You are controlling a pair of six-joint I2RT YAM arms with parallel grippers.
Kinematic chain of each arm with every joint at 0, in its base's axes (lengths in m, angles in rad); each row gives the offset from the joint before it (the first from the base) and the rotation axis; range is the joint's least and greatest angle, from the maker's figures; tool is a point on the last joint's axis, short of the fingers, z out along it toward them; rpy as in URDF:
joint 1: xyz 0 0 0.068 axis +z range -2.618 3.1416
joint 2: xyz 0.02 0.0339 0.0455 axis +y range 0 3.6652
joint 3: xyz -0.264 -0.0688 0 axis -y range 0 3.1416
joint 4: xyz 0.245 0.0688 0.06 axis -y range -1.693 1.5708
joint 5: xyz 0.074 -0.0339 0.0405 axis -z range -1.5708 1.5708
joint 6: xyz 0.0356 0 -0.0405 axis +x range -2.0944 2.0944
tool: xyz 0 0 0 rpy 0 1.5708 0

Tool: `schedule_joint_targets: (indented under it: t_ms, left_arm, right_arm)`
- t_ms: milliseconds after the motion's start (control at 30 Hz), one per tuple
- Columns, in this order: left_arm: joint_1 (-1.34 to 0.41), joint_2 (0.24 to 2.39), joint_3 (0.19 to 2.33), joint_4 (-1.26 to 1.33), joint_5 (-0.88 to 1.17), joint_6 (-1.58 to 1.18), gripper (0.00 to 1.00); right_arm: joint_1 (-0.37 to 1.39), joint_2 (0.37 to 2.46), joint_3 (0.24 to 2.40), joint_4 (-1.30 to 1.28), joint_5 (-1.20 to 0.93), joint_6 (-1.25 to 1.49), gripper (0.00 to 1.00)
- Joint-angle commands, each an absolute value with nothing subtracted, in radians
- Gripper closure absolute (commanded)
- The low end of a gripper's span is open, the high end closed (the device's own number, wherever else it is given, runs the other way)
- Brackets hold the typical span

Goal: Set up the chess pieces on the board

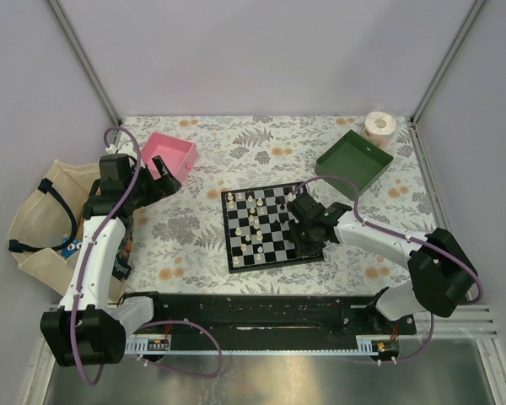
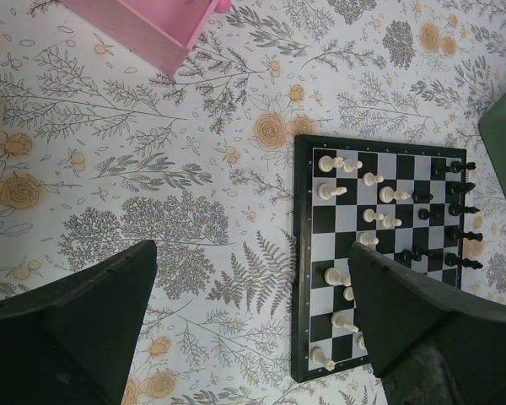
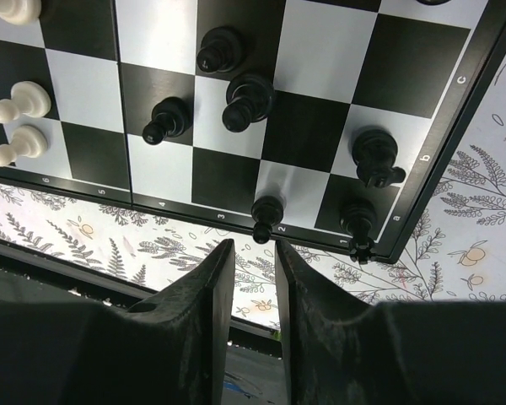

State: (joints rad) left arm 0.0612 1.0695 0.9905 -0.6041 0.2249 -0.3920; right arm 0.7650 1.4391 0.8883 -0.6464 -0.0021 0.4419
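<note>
The board (image 1: 229, 253) lies mid-table with cream-white chess pieces (image 1: 251, 221) scattered over its left half. My right gripper (image 1: 309, 233) hangs over the board's right side. In the right wrist view its fingers (image 3: 223, 270) stand a narrow slit apart at the board's (image 3: 312, 126) near edge. A black piece (image 3: 266, 218) stands just beyond the tips, not between them; other black pieces (image 3: 246, 101) stand around it. My left gripper (image 1: 164, 182) is wide open over the cloth, left of the board (image 2: 302, 253). White pieces (image 2: 329, 191) fill its near files and black pieces (image 2: 462, 209) its far side.
A pink tray (image 1: 170, 154) sits at the back left beside the left gripper, and a green tray (image 1: 354, 160) at the back right. A tape roll (image 1: 379, 126) stands in the far right corner. A cloth bag (image 1: 42, 219) lies off the table's left edge.
</note>
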Motion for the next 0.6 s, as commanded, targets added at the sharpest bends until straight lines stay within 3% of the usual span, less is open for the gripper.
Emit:
schedule_joint_targets:
  t_ms: [0,567]
  left_arm:
    - [0.069,1.068,1.005,-0.574,0.239,-0.387,0.01]
    - [0.069,1.068,1.005,-0.574,0.241,-0.385,0.01]
  right_arm:
    - [0.775,1.456,0.925,-0.627,-0.006,0.44,0.66]
    - [0.775,1.489,0.939,-0.611,0.044,0.437,0.72]
